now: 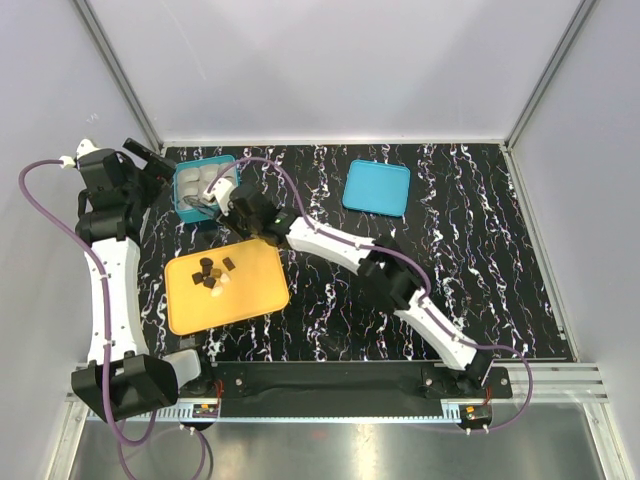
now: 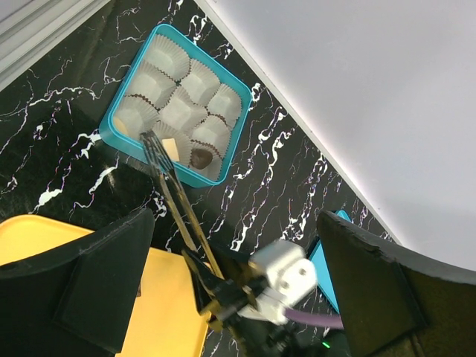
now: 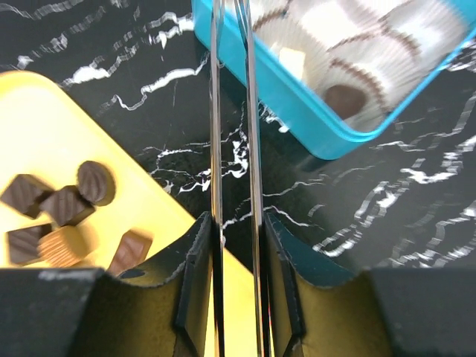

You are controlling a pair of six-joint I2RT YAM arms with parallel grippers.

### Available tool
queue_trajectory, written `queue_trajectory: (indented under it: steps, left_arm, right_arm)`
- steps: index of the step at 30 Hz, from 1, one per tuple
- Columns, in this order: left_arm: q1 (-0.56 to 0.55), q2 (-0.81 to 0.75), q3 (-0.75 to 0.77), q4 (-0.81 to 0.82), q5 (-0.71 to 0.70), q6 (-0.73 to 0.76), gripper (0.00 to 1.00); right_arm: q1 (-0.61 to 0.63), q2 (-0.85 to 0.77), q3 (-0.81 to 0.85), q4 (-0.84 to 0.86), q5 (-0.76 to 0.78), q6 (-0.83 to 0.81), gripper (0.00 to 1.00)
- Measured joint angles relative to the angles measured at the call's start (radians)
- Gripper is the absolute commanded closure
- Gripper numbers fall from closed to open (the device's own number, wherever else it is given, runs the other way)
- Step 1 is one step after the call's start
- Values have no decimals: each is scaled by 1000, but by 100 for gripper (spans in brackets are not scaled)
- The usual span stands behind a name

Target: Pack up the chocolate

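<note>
While a pair of slim metal tweezers (image 3: 216, 111) is clamped between the fingers of the right gripper (image 3: 238, 223), the two blades are stretched out over the black marbled bench (image 1: 480, 230) to the near edge of the teal box (image 3: 282, 97). In the left wrist view the tips are seen at the rim of the box, just beside a cream-white piece (image 2: 171, 149) that is lodged inside. Whether that piece is touched by the tips cannot be told. The box is lined with white fluted paper cups (image 2: 182, 111), and a dark brown piece (image 2: 202, 157) is seated in the cup at the corner next to the cream-white one.

Most of the chocolate (image 3: 67, 204) is found on the orange tray (image 1: 250, 300), which is laid flat on the bench just in front of the box. A loose cluster of dark brown pieces is gathered in the far half of the tray, left of its middle, and a tan piece (image 3: 63, 245) is mixed in among them.

The left gripper (image 1: 150, 158) is held released, its jaws spread wide and grasping nothing, above the bench just left of the box, which is framed by its camera. A flat teal lid (image 1: 377, 187) is laid on the bench well apart to the right of the box, near the far edge.
</note>
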Motion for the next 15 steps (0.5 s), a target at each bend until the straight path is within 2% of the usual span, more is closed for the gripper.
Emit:
queue_trajectory:
  steps: [8,15]
  left_arm:
    - [0,-18,0,-28,7,33,1]
    - [0,-100,-52,-35,16,73,1]
  right_arm:
    - [0,-249,-199,30,16,1,64]
    - [6,-560,-534,51,39,56,62]
